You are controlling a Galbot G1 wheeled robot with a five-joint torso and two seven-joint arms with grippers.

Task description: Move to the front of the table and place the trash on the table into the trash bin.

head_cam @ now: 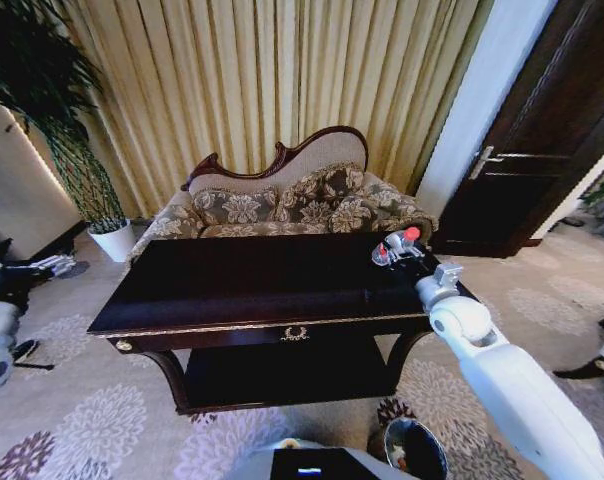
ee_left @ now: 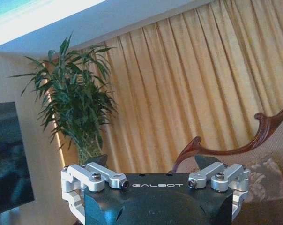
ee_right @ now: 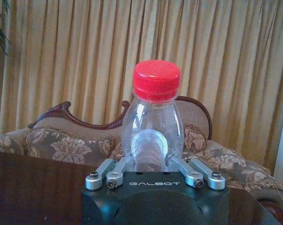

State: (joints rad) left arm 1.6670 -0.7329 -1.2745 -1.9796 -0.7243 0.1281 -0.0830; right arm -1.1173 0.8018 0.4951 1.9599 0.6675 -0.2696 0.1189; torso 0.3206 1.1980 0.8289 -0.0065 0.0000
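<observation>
The clear bottle point(ee_right: 152, 126) with the red cap point(ee_right: 156, 80) stands upright between the fingers of the right gripper point(head_cam: 394, 250), which pinches its lower body from both sides, held over the far right corner of the dark table point(head_cam: 232, 290), with the floral sofa point(head_cam: 282, 205) and gold curtains point(ee_right: 132, 47) beyond it. On the black housing just behind the fingers the word GALBOT can be read in both wrist views. The trash bin point(head_cam: 414, 450) stands on the patterned carpet below that arm, near the table's front right leg, while the left gripper point(ee_left: 151, 164) hangs spread open off the table's left end, facing a potted plant point(ee_left: 78, 103).
</observation>
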